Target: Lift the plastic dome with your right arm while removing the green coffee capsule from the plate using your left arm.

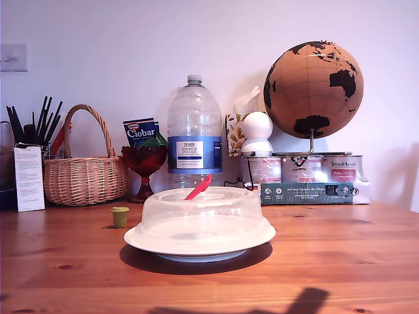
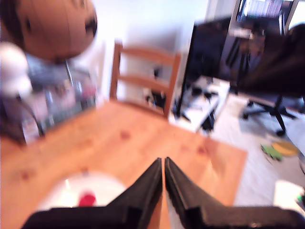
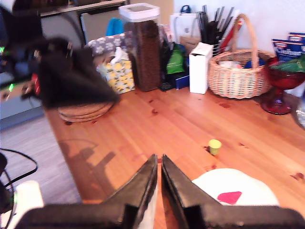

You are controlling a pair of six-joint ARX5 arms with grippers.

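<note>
Both grippers: my first gripper (image 2: 163, 164) and my second gripper (image 3: 159, 162) had fingers clenched, empty.
Capsule (image 1: 120, 216): stood on surface (image 1: 340, 255), outside dome (image 1: 201, 210).
Dome: sat covering plate (image 1: 196, 252).

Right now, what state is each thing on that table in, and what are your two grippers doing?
plastic dome: down on the plate, covering it.
plate: flat on the table, under the dome.
green coffee capsule: upright on the bare wood, off the plate.
water bottle: upright, capped.
my first gripper: shut, holding nothing.
my second gripper: shut, holding nothing.
</note>
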